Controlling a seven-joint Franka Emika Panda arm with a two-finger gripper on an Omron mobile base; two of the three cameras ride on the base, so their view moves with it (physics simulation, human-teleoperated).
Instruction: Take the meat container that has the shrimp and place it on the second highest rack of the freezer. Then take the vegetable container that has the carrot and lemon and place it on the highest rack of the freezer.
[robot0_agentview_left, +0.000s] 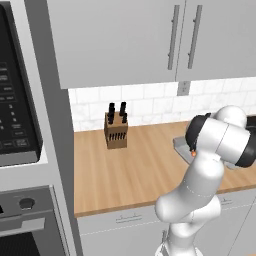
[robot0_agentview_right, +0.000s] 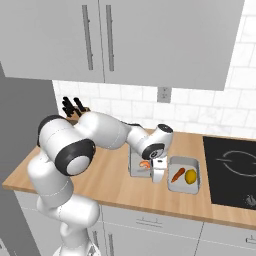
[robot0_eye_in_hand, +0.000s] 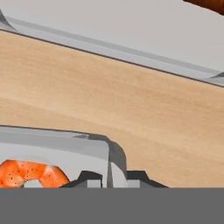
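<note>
Two light grey tubs sit side by side on a long wooden surface (robot0_agentview_right: 115, 187) that runs below grey wall cabinets (robot0_agentview_right: 125, 37) and a white tiled backsplash, with a black cooktop (robot0_agentview_right: 232, 170) at its right end and a knife block (robot0_agentview_left: 116, 131) standing well apart toward the left. The white arm reaches forward and down from its base, ending at the tool (robot0_agentview_right: 157, 172), which hangs low between the tubs, right at the near corner of the meat container (robot0_agentview_right: 137, 165). That tub holds a curled orange shrimp (robot0_eye_in_hand: 30, 174). Just beside it, toward the cooktop, lies the vegetable container (robot0_agentview_right: 183, 176) with a carrot (robot0_agentview_right: 177, 175) and a lemon (robot0_agentview_right: 190, 176). In the hand view the two dark fingertips (robot0_eye_in_hand: 89, 179) stand either side of the tub's thin wall with a narrow gap, so the tool looks parted and astride the rim; whether it already presses the wall cannot be told. A likely risk is a shallow pinch on one corner: the tub could tilt on lifting and spill the shrimp, or slip free. Closing off-centre could also shove it into the neighbouring tub.
</note>
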